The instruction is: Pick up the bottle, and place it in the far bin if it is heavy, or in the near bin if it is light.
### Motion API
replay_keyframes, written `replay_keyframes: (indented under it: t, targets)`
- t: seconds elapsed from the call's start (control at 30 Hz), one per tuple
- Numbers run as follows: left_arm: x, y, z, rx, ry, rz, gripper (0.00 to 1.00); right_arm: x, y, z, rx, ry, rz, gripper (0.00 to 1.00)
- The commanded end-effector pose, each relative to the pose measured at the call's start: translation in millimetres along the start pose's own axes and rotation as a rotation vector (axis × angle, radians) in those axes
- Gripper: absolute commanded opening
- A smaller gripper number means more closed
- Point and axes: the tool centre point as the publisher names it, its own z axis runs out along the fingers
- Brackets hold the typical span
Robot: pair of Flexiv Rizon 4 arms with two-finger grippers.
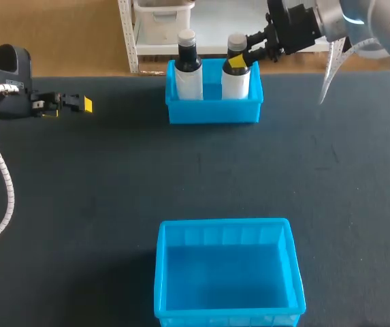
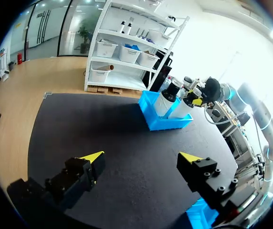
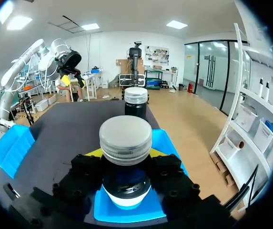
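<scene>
The far blue bin (image 1: 214, 109) holds two white bottles with dark necks and grey caps. My right gripper (image 1: 239, 61) is shut on the neck of the right-hand bottle (image 1: 235, 80), which stands upright inside the bin; its base is hidden by the bin wall. In the right wrist view this bottle (image 3: 126, 138) sits between the right gripper (image 3: 126, 155) fingers, over the far bin (image 3: 167, 143), with the other bottle (image 3: 136, 102) just ahead. That other bottle (image 1: 188, 68) stands free. My left gripper (image 1: 80, 103) is open and holds nothing, far to the left.
The near blue bin (image 1: 164, 272) sits at the table's front, with nothing in it. In the left wrist view the left gripper (image 2: 143, 160) hangs over dark mat, with the far bin (image 2: 162, 123) ahead and a corner of the near bin (image 2: 200, 214) beside one finger.
</scene>
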Motion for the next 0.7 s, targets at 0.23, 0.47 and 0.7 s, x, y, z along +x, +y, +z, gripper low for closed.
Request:
replay_keyframes:
  t: [0.23,0.47,0.7]
  targets:
    - [0.0,0.0,0,0.0,0.0,0.0,1.0,0,-9,2,-0.031,0.008,0.011,0.18]
    - [0.0,0.0,0,0.0,0.0,0.0,1.0,-1,-9,-1,-0.033,0.016,0.027,1.0]
    - [0.0,0.0,0,0.0,0.0,0.0,1.0,0,-6,-13,-0.009,0.028,0.043,1.0]
